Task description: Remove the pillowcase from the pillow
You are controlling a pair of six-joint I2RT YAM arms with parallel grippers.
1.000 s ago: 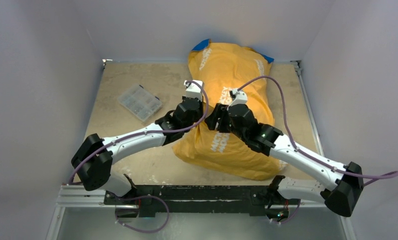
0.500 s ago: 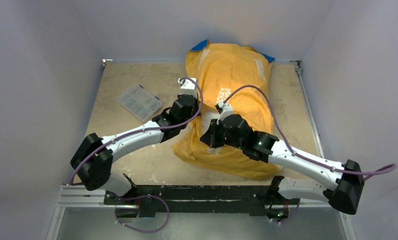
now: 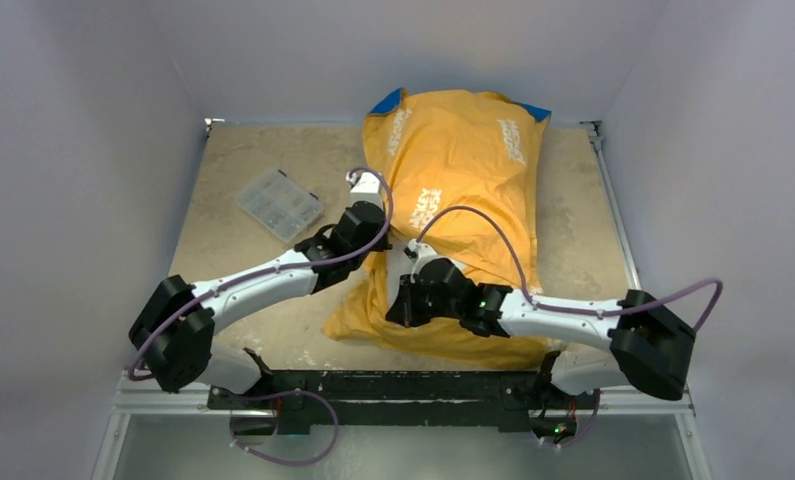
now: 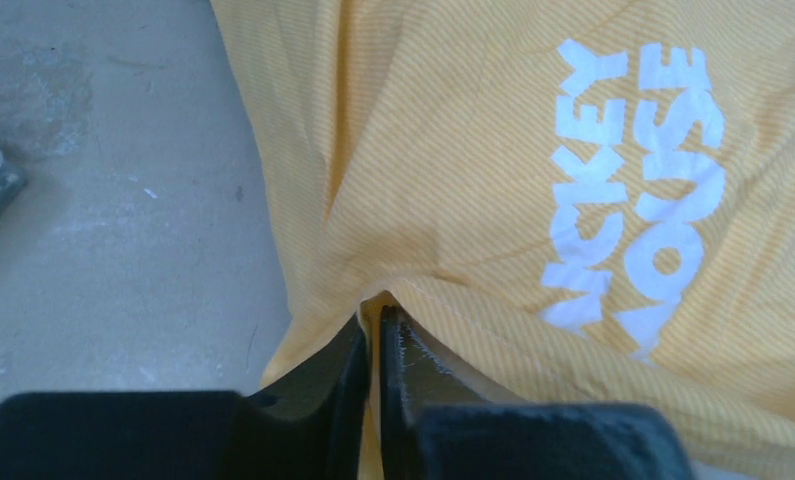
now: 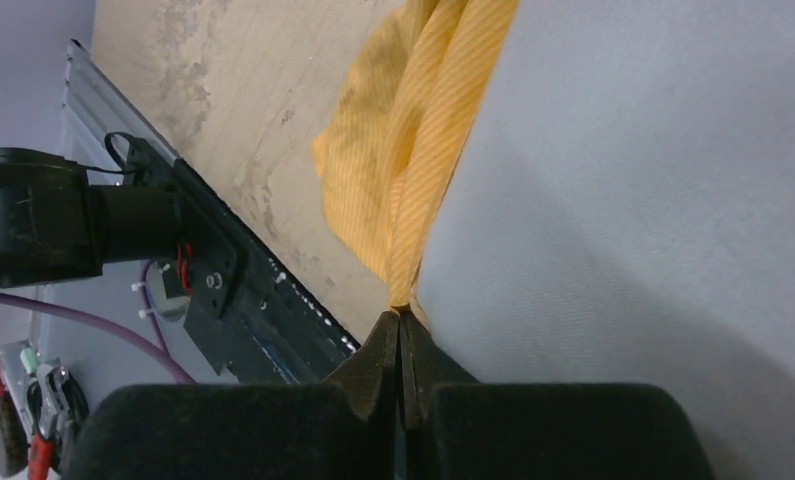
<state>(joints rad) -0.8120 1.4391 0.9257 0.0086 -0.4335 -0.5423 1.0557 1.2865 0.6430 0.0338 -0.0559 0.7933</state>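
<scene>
Overhead, pale walls enclose the scuffed tan table; left tool and right tool pinch the pillowcase

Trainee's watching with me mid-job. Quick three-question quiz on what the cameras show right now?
1. Fill in: the clear plastic compartment box lies on the tan table to the robot's ____ of the orange-yellow fabric pillowcase.
2. The right gripper pinches: A) the box B) the pillowcase's edge C) nothing
3. True or false: the left gripper hangs open above the pillowcase.
Key: 1 left; 2 B; 3 false, shut on a fold.
</scene>
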